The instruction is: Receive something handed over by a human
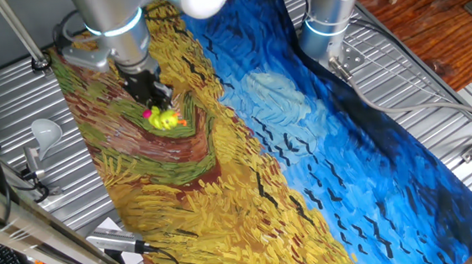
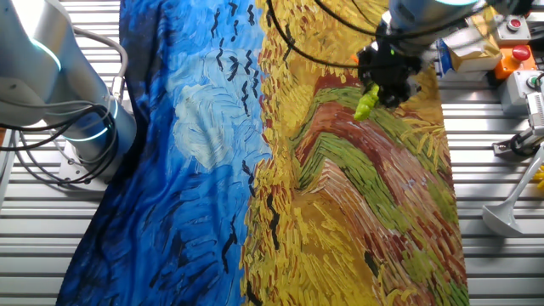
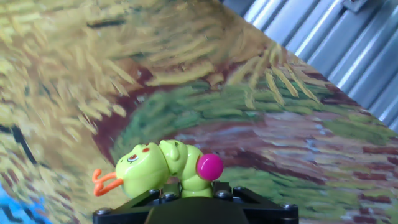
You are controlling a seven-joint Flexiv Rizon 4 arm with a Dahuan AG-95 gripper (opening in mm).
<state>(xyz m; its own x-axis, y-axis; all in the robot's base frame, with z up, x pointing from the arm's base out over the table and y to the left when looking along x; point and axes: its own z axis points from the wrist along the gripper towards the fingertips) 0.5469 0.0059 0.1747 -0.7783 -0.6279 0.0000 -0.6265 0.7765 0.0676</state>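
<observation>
The something is a small yellow-green caterpillar-like toy (image 3: 165,165) with a pink-magenta spot and orange feelers. My black gripper (image 3: 189,194) is shut on its lower body and holds it well above the painted cloth. In one fixed view the toy (image 1: 165,118) hangs under the gripper (image 1: 152,98) over the brown-green swirl. In the other fixed view the toy (image 2: 366,103) sticks out below the gripper (image 2: 387,78). No human hand or arm is in view.
A Van Gogh-style painted cloth (image 1: 304,143) covers the table. A white ladle lies at the left on the metal slats. A second robot base (image 1: 328,19) stands at the back. Boxes and buttons (image 2: 501,47) sit at the table's corner.
</observation>
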